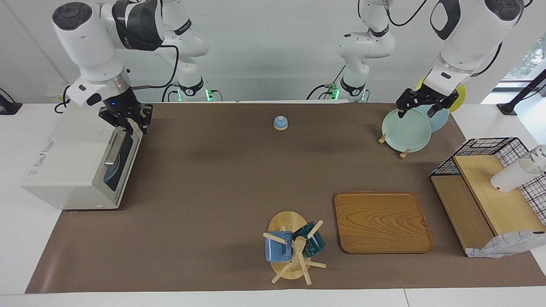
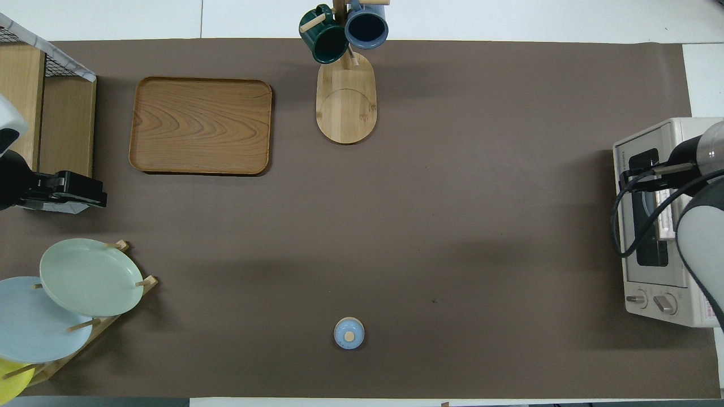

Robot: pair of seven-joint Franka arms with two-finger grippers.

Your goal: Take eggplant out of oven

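Facing view: right tool, finger state indiscernible, sits at oven door handle; misaligned grip risks slipping off.

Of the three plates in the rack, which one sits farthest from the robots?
The pale green plate. It stands at the rack's outer end, with the light blue plate next and the yellow plate nearest the robots.
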